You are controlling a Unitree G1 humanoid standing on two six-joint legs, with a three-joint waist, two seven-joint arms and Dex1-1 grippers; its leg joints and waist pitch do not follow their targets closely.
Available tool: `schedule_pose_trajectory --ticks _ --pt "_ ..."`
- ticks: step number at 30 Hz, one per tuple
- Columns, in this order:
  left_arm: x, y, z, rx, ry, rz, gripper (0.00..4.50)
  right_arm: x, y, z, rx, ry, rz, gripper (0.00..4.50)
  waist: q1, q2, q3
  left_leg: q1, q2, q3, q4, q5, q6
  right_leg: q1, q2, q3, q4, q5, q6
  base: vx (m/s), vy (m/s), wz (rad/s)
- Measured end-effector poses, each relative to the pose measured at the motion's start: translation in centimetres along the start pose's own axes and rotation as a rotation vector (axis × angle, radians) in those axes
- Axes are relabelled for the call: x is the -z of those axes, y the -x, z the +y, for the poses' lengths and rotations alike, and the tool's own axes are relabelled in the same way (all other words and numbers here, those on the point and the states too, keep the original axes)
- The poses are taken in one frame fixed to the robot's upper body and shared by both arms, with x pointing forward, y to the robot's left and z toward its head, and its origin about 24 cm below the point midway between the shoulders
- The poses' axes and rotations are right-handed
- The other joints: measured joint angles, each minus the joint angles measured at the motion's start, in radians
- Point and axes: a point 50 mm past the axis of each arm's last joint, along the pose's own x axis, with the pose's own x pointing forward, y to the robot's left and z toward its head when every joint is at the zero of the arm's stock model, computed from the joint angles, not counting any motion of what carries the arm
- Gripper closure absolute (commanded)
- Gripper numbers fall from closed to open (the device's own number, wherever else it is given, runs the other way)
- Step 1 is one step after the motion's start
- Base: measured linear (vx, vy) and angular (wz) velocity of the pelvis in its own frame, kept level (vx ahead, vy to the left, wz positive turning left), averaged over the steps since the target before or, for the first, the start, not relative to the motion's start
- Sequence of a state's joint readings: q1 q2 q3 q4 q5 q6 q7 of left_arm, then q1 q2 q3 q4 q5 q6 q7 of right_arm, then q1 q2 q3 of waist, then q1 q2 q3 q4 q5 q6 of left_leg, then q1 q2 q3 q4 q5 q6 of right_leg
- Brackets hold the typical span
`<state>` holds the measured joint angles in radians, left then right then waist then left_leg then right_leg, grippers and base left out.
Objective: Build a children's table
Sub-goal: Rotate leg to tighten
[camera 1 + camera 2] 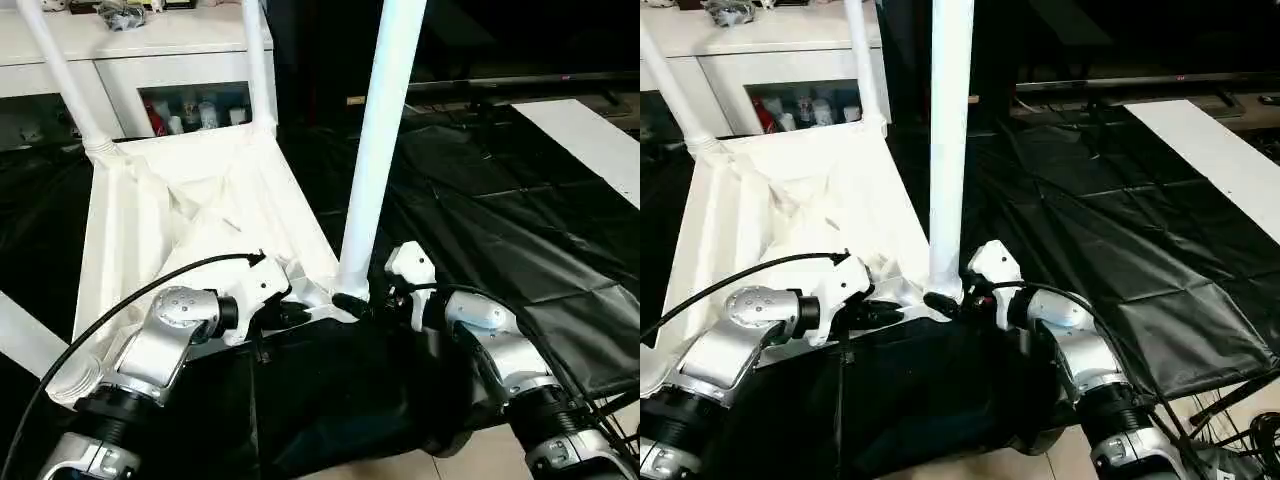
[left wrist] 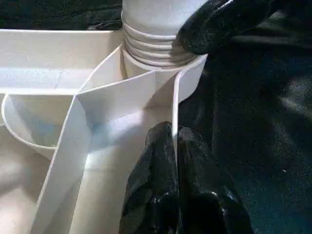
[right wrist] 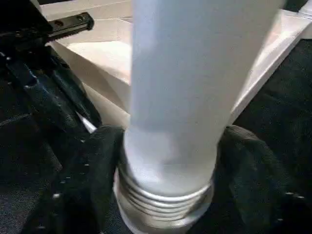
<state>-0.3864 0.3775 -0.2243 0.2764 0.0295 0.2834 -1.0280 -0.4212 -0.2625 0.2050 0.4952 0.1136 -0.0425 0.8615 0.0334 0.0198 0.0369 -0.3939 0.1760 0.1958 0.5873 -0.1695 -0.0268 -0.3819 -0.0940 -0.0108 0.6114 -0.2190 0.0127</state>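
Upside down on the black sheet (image 1: 480, 230), white tabletop (image 1: 190, 215), left gripper (image 1: 300, 312) pinched shut on its near rim, right gripper (image 1: 352, 303) clasping the leg (image 1: 375, 150) standing in the corner socket (image 2: 161, 73)

Two silver metal forearms (image 1: 160, 345) end in white wrist housings (image 1: 262, 285) with glossy black pincer fingers (image 2: 161, 195); black cables (image 1: 120, 295) loop over both.
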Motion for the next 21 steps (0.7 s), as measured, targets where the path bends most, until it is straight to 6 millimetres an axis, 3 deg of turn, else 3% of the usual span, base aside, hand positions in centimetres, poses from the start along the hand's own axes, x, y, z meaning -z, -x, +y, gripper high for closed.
schedule_pose_trajectory --ticks 12,17,21 --pt "0.0 -0.1 0.2 -0.020 0.006 0.001 4.50 0.3 -0.7 -0.1 0.035 -0.005 -0.012 1.81 -0.004 -0.004 0.000 0.002 0.000 0.000 0.000 0.000 0.000 0.000 0.000 0.000 0.001 0.000 0.000 0.000 0.000 0.00" --pt "-0.7 -1.9 0.7 -0.108 0.029 -0.007 4.50 0.6 -2.0 -0.3 0.220 -0.072 -0.035 1.82 -0.005 -0.005 -0.001 0.005 0.000 0.000 -0.002 0.000 -0.001 0.000 0.000 0.000 0.000 -0.002 0.004 0.000 0.000 0.00" --pt "-2.0 -4.3 0.9 -0.204 0.085 -0.029 4.50 0.6 -3.2 -0.8 0.422 -0.129 -0.037 1.83 -0.002 -0.005 -0.001 0.005 -0.001 0.001 -0.001 0.000 -0.001 0.000 -0.001 0.002 -0.001 -0.003 0.005 0.000 0.000 0.00"
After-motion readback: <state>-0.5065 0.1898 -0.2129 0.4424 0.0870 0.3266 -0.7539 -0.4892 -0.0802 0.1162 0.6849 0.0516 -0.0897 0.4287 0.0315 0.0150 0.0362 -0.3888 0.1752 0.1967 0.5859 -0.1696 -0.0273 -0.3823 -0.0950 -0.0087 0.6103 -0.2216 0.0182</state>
